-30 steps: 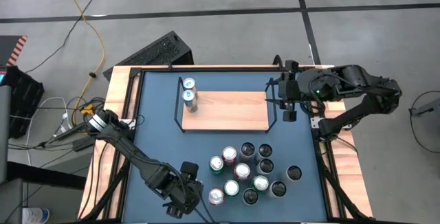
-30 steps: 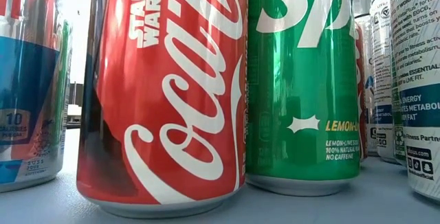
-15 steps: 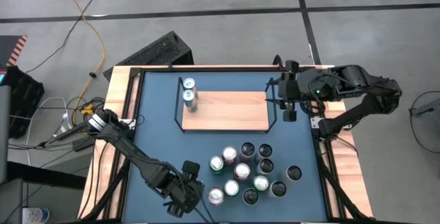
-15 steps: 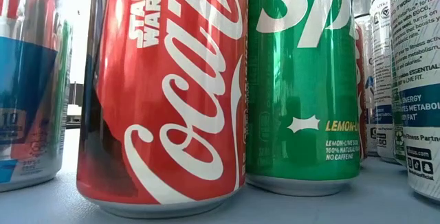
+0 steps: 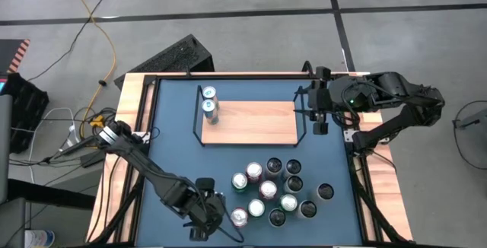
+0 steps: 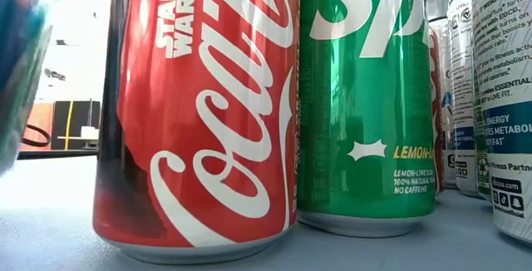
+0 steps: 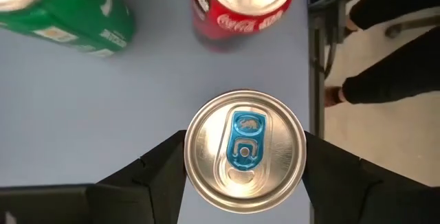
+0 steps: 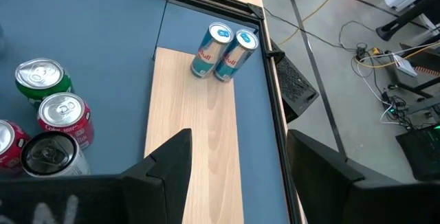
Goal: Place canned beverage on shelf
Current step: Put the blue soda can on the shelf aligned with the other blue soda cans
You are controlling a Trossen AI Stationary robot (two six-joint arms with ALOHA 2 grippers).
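Can [image 7: 245, 150] with the blue pull tab sits between the two dark fingers [image 7: 159, 171] of your left claw [image 5: 217, 216], seen top-down in the left wrist view — both fingers press against its sides, so the claw is clamped on that can. In the high view it is held just off the table at the near-left edge of the can cluster [image 5: 274, 189], well apart from the shelf [image 5: 255, 122] and on the side of the cluster away from it. Just beyond the gripped can you see a red cola can [image 7: 240, 4] and a green can [image 7: 69, 11], both upright on the blue table [image 5: 175, 149].

Closer to the shelf, the cluster holds about a dozen upright cans, red, green and dark-topped. On the shelf's light-wood board two slim blue-and-silver cans [image 5: 209, 105] stand upright, touching each other, at the end nearest the left arm; the rest of the board is bare wood. A thin black wire frame [image 5: 199, 119] runs round the board.

Your right claw [image 5: 318, 109] hovers just beside the shelf's other end — its fingers stand apart, with nothing between them.
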